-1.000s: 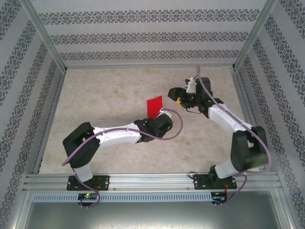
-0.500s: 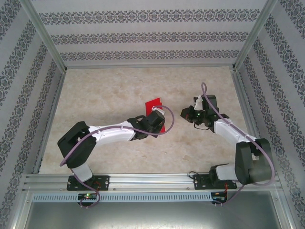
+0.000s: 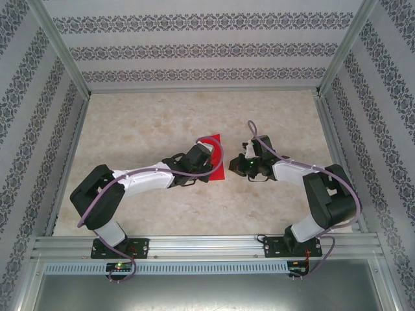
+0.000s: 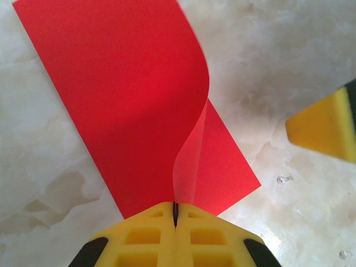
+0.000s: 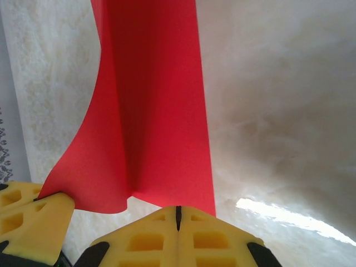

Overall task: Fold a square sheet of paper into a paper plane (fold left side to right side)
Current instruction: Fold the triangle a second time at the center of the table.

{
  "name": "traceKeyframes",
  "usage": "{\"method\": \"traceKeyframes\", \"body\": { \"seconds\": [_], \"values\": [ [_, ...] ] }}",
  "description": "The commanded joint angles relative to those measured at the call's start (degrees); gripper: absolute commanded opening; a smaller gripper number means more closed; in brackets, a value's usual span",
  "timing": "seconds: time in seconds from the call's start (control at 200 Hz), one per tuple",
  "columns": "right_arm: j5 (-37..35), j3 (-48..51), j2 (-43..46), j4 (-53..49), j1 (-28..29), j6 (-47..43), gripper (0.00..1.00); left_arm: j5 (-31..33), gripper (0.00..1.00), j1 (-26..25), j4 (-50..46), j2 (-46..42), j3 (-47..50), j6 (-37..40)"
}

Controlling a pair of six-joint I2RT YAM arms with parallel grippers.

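We see the left arm [image 3: 139, 181] lying low over the counter [image 3: 142, 116]. Its elbow is folded back near its base and its forearm stretches right toward the middle. The left tool [image 4: 175, 208] is closed on the sheet of paper [image 4: 122, 94], with the pads pressed together and one edge of the sheet pinched in the seam between them. From that pinch the red sheet curls up and over. The rest of it lies flat on the counter ahead of the tool.

The right arm [image 3: 305, 175] bends sharply at its elbow by the right rail, and its forearm runs left, level with the counter. The right tool [image 5: 178, 212] has its jaws closed and the pads meet. In the left wrist view one of its yellow fingers [image 4: 325, 128] sits beside the sheet, apart from it. In its own wrist view the sheet's near edge lies just at its fingertips. From above, the paper sits mid-counter, between the two tools.
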State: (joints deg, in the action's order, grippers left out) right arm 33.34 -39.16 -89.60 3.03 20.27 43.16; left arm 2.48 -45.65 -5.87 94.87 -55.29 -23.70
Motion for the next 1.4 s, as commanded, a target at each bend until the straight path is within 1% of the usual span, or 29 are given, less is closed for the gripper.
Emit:
{"method": "traceKeyframes", "body": {
  "seconds": [0.0,0.155,0.39,0.914,1.399],
  "values": [
    [-1.5,-2.4,-1.8,1.5,1.6,1.1,0.00,-3.3,0.00,1.5,2.9,-1.6,1.3,-2.1],
    [-1.9,-3.5,-4.6,0.8,2.9,1.2,0.00,-6.8,0.00,3.6,4.1,-1.0,2.1,-2.2],
    [-2.3,-4.3,-8.0,-0.6,3.6,0.4,0.00,-9.1,0.00,6.0,4.0,0.5,1.4,-0.5],
    [-4.1,-7.8,-12.0,-9.4,4.6,-3.9,0.00,-10.0,0.00,8.6,1.9,4.9,-1.6,6.1],
    [-4.4,-8.7,-12.0,-11.2,4.8,-4.9,0.00,-10.7,0.00,10.7,2.3,9.2,-3.9,7.7]
  ]
}}
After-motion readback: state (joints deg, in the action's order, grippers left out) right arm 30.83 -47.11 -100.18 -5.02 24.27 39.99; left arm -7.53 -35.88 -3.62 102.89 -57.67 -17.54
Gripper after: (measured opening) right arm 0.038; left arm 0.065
